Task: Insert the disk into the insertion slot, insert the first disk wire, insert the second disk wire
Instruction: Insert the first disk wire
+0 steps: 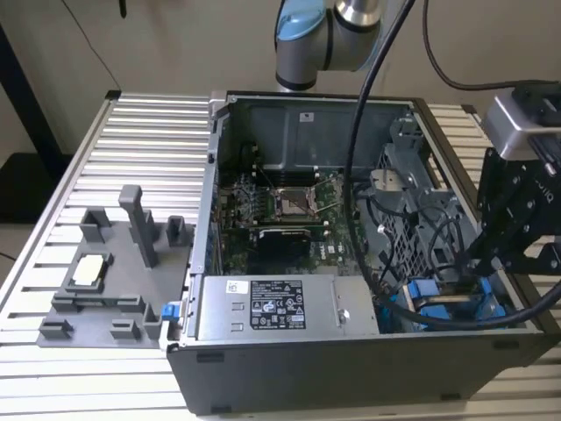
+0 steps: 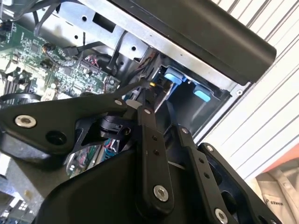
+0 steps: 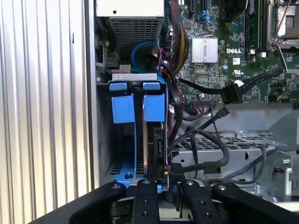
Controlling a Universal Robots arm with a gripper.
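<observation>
The disk stands on edge in its bright blue carrier, seated in the insertion slot at the case's corner. A second blue carrier sits right beside it. My gripper is at the disk's exposed end and looks shut on a black disk wire connector. The connector's black cable loops away over the drive cage. In the second wrist view my gripper points at the blue tabs. In the exterior view my gripper reaches into the case's near corner on the exterior view's right, above the blue carriers.
The open case holds a grey power-supply box, the motherboard and a metal drive cage. Another black cable with a loose connector lies across the board. A grey fixture stands on the slatted table at the exterior view's left.
</observation>
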